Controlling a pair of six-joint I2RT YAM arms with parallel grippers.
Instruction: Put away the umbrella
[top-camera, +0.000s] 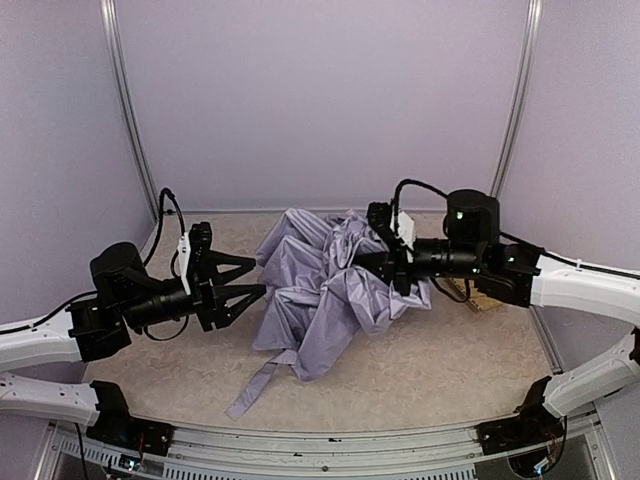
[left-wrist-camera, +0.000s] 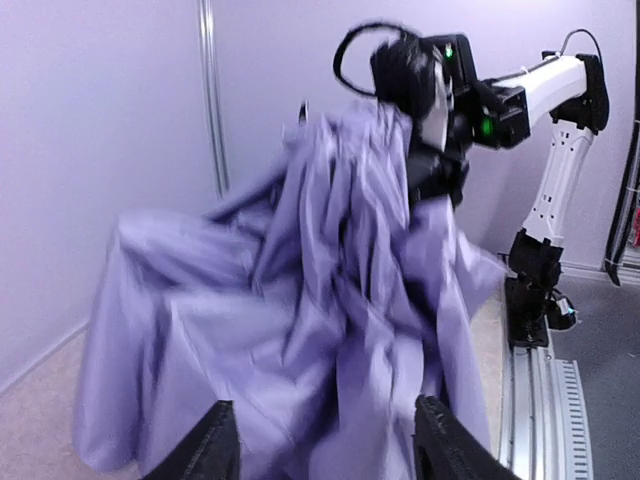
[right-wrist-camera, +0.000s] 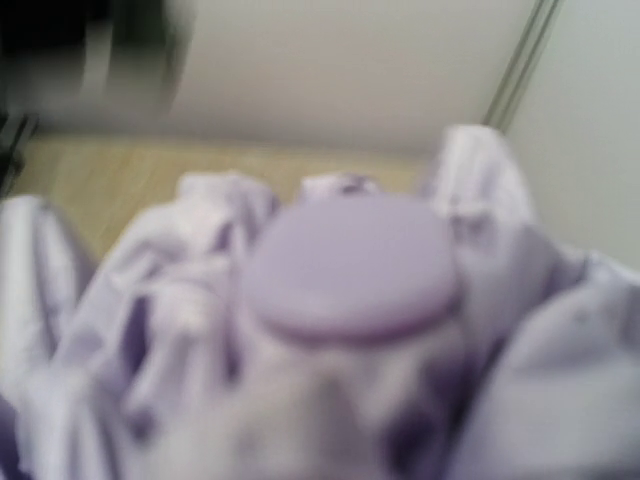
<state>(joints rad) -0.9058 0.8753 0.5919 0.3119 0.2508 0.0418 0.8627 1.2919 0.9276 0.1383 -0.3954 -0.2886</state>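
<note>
The umbrella (top-camera: 322, 285) is a crumpled heap of pale lavender fabric in the middle of the table, with its strap tab (top-camera: 252, 392) trailing toward the front. My left gripper (top-camera: 258, 278) is open just left of the fabric, pointing at it. In the left wrist view its fingers (left-wrist-camera: 214, 445) frame the cloth (left-wrist-camera: 300, 300) without touching it. My right gripper (top-camera: 385, 255) is buried in the top of the fabric and holds it lifted. The blurred right wrist view shows cloth and a round lavender cap (right-wrist-camera: 350, 265), and its fingers are hidden. The black handle is not visible.
A small brown object (top-camera: 490, 298) lies at the table's right edge behind the right arm. Pale walls with metal posts (top-camera: 128, 110) close in the back and sides. A metal rail (top-camera: 330, 440) runs along the near edge.
</note>
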